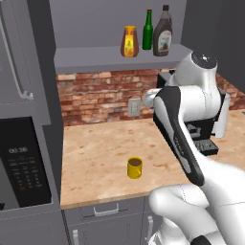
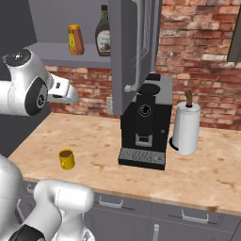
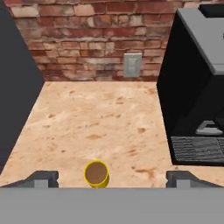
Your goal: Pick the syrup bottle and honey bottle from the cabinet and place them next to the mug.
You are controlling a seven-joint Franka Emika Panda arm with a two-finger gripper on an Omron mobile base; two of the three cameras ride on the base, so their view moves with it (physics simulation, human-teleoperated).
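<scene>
Hanging above the counter (image 3: 109,113) with nothing between its wide-spread fingertips (image 3: 41,178), the gripper (image 3: 111,179) looks down on the mug (image 3: 96,174), which stands below and between them. The syrup bottle (image 1: 163,32) and honey bottle (image 1: 129,41) stand on the cabinet (image 1: 95,57) shelf, well above the hand, with a green bottle (image 1: 148,31) between them.

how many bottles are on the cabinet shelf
3, all on the cabinet shelf: the honey bottle on the left, a green glass bottle in the middle, the syrup bottle on the right. The door may hide more.
</scene>
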